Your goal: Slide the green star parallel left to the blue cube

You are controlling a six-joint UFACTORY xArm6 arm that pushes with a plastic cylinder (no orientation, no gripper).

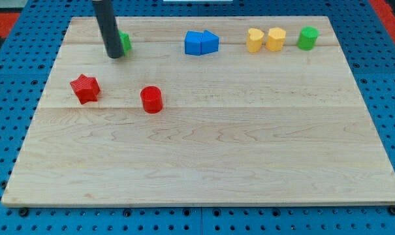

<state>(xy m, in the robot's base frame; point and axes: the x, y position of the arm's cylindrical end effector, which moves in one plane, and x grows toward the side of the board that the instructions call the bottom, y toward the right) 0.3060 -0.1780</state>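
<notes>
Tabletop (204, 170): a pale wooden board on a blue pegboard; its near half, toward the bottom of the frame, carries no blocks.
Red cylinder (151, 99): stands upright, left of centre, nearest the bottom of the frame among the blocks.
Red star (85, 88): lies to the left of the red cylinder, a little higher in the frame, apart from it.
Rod: a dark straight rod coming down from the top edge in the upper left of the frame.
Tip (114, 56): rests on the tabletop just beside the green star, on that block's left and partly in front of it; whether it actually touches cannot be told.
Claw: the arm has none, only the rod, so there is nothing to be spread or pressed together.
Green star (125, 42): in the upper left, mostly hidden behind the rod; only its right edge shows, so its shape cannot be made out here. It sits in the far row, well to the left of the blue pair.
Blue cube (194, 43): in the far row, a little left of centre, touching a second blue block (210, 42) with a wedge-like top on its right.
Yellow blocks: two, (254, 40) and (276, 38), just beside each other, right of centre in the far row.
Green cylinder (307, 37): at the right end of the far row, near the yellow pair.
</notes>
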